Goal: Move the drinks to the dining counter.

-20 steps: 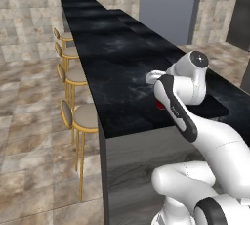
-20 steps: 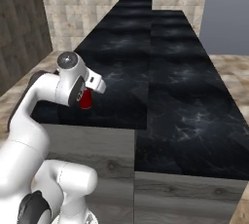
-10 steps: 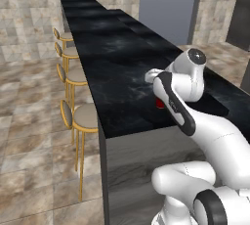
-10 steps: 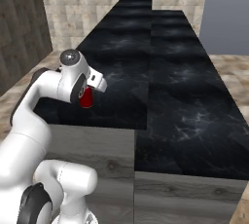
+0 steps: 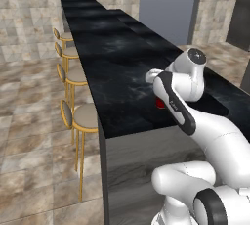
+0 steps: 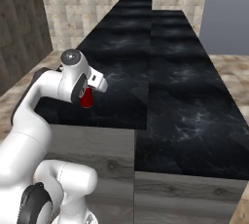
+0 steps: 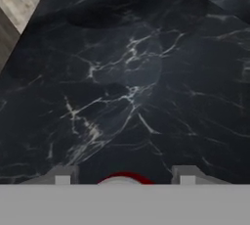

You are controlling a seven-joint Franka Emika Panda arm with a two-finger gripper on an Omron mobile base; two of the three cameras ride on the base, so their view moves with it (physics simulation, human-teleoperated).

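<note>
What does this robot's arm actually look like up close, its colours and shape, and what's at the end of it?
The arm is glossy white, built of rounded, tube-like segments. Round dark grey caps mark its joints, and a dark stripe runs along one link. No loose cables show. At its end, the gripper has two small, blocky grey fingers.
</note>
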